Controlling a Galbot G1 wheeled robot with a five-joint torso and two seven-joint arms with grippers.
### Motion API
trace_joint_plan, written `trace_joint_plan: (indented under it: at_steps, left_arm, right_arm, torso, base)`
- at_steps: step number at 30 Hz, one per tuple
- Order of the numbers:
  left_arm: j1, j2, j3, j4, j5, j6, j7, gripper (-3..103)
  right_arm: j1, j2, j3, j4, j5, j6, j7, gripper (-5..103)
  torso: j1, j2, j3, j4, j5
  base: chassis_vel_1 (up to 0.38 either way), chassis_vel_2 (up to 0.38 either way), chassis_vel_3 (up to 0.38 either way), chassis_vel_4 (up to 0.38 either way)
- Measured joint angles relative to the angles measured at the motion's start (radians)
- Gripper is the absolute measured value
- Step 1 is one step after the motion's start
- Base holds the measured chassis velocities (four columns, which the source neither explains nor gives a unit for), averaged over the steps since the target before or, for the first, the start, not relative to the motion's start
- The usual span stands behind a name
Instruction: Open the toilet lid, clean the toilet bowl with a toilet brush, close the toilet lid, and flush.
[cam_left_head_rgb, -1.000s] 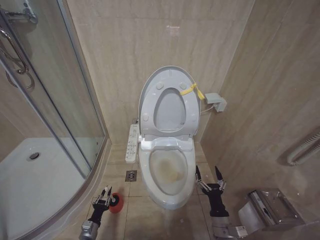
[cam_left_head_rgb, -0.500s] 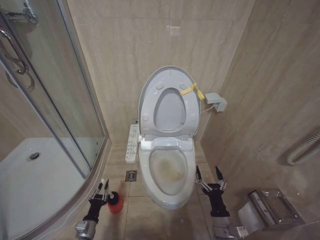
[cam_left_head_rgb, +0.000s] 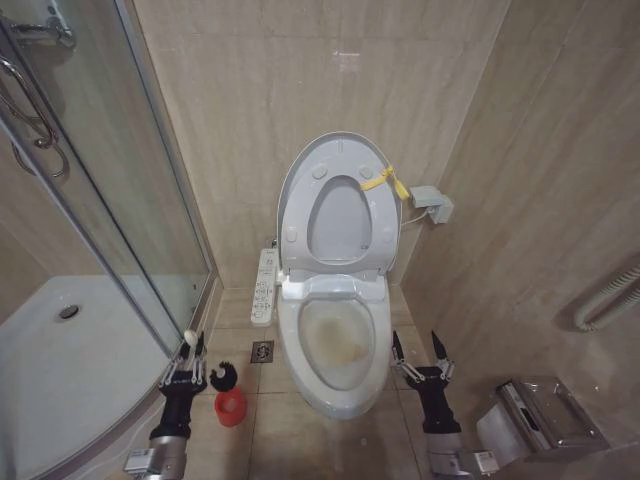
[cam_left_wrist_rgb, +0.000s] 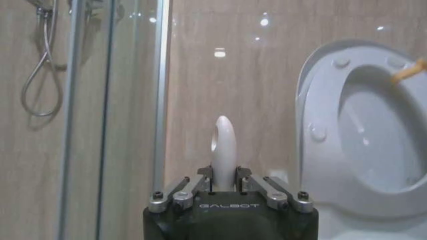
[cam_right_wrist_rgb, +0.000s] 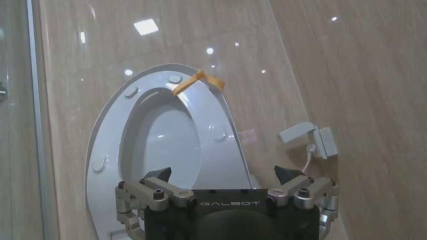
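The toilet lid stands upright against the wall, and the ring seat with its yellow tag is raised in front of it. The toilet bowl lies open with a yellowish stain inside. Left of the bowl, my left gripper is shut on the toilet brush's white handle. The dark bristle head hangs just above the red holder on the floor. My right gripper hovers open at the bowl's right side, holding nothing.
A curved glass shower enclosure and its tray close off the left. A button panel and a floor drain sit left of the bowl. A metal paper holder is at the lower right.
My left gripper has risen and shifted left with the brush, so the bristle head has come out of the red holder. The right arm has stayed still.
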Motion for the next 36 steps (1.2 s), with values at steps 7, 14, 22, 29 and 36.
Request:
trace_joint_plan:
  at_steps: [7,14,22,29,36]
  left_arm:
    - [0.023,0.014,0.028,-0.182,0.006,0.108,-0.006,21]
    - [-0.010,0.051,0.078,-0.312,-0.036,0.168,0.005,21]
    - [-0.117,0.098,0.175,-0.306,-0.155,0.161,0.052,21]
    - [-0.252,0.115,0.268,-0.087,-0.222,0.070,0.134,21]
    - [-0.453,0.080,0.391,0.207,-0.266,-0.033,0.213,21]
  right_arm:
    - [0.006,-0.008,0.006,-0.011,0.010,0.000,0.000,100]
    - [0.013,-0.008,0.004,-0.023,0.010,-0.001,0.000,100]
    - [0.009,-0.004,-0.002,-0.032,-0.004,-0.002,-0.004,100]
    - [-0.006,0.007,-0.001,-0.032,-0.018,-0.001,-0.009,100]
    - [-0.009,0.020,0.008,-0.051,-0.030,0.002,-0.013,100]
  torso:
    - [0.000,0.000,0.000,0.0000,-0.0001]
    - [0.000,0.000,0.000,-0.0001,0.0000]
    - [0.000,0.000,0.000,-0.0001,0.0000]
    - [0.000,0.000,0.000,0.0001,-0.0002]
    - [0.000,0.000,0.000,-0.0001,-0.0001]
  base:
    - [0.000,0.000,0.000,0.000]
    - [0.000,0.000,0.000,0.000]
    - [0.000,0.000,0.000,0.000]
    - [0.000,0.000,0.000,0.000]
    - [0.000,0.000,0.000,0.000]
